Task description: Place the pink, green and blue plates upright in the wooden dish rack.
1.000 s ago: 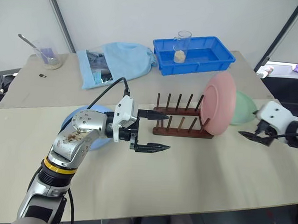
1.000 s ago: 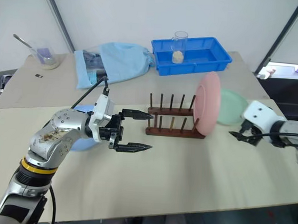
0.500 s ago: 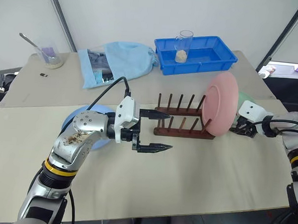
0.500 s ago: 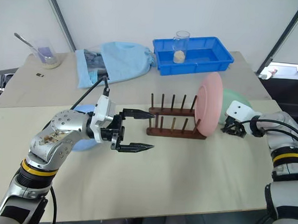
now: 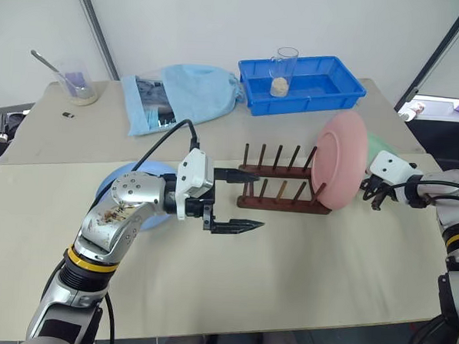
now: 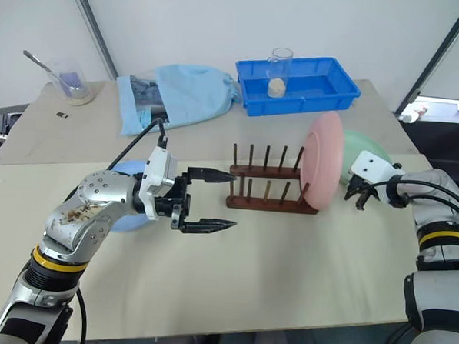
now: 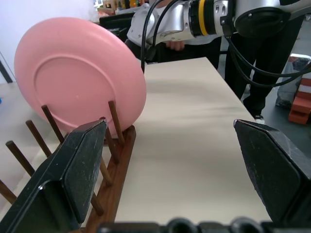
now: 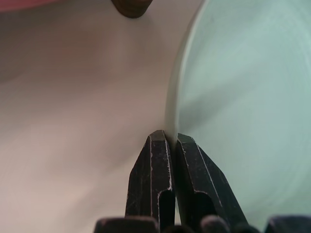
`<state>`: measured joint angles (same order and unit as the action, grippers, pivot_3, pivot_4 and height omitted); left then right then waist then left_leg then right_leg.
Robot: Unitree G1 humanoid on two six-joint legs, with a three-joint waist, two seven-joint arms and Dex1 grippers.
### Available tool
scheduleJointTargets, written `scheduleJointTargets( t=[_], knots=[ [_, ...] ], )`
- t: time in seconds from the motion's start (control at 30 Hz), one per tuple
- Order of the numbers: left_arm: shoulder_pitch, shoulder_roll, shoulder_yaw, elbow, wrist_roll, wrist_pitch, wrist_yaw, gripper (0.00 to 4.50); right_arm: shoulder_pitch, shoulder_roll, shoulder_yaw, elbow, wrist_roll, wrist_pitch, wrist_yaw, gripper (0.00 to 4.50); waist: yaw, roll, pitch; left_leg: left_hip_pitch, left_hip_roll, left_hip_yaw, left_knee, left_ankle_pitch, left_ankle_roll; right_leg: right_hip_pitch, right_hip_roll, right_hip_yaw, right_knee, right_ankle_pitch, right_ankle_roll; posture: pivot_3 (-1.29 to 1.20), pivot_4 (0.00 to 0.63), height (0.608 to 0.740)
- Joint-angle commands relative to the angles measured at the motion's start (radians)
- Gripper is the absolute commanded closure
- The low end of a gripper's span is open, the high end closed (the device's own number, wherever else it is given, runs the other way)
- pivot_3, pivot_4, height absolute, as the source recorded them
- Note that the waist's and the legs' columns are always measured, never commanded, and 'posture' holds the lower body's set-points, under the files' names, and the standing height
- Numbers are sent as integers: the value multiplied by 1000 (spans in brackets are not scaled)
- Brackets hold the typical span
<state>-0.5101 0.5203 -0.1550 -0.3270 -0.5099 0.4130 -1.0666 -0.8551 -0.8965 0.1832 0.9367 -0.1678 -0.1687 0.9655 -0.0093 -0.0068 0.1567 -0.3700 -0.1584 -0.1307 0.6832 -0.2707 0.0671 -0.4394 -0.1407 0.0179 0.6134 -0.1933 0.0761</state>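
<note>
The pink plate [image 5: 339, 158] stands upright in the right end of the wooden dish rack [image 5: 278, 201], also seen as the pink plate [image 7: 80, 82] between the pegs. Behind it the green plate [image 6: 367, 148] lies on the table. My right gripper [image 8: 169, 136] is shut on the green plate [image 8: 243, 111], whose rim runs in between its fingertips. The blue plate [image 5: 107, 187] lies flat at the left, partly hidden by my left arm. My left gripper [image 6: 235, 201] hangs open and empty just left of the rack, pointing at it.
A bright blue tray [image 5: 349, 92] with a glass [image 5: 282, 67] in it stands at the back. A light blue cloth bag [image 5: 191, 93] and a beaker with a spoon [image 5: 78, 87] lie at the back left. The table's right edge is close to my right arm.
My right gripper has moved in from the right to the green plate's rim and gone from open to shut. The left arm has kept still.
</note>
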Motion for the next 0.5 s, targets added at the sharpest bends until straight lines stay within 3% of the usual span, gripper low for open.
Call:
scheduleJointTargets(
  t=[0.03,0.3,0.5],
  knots=[
    [4,9,29,-16,3,-25,13,0,23,-62,-69,-81,45,30,22,4468,1,0,0,0,0,0,0,0,0,0,0,0,0,0,0,0,150,740],
    [12,19,68,5,-2,-21,43,0,63,-177,-287,-386,174,165,-33,4468,2,2,0,-1,0,0,0,0,0,-2,0,1,0,0,0,0,150,740],
    [5,34,127,32,-27,4,70,0,24,-75,-489,-888,554,598,-80,4468,-5,2,0,-1,3,0,-1,0,0,-2,3,2,0,0,-1,0,150,740]
  ],
)
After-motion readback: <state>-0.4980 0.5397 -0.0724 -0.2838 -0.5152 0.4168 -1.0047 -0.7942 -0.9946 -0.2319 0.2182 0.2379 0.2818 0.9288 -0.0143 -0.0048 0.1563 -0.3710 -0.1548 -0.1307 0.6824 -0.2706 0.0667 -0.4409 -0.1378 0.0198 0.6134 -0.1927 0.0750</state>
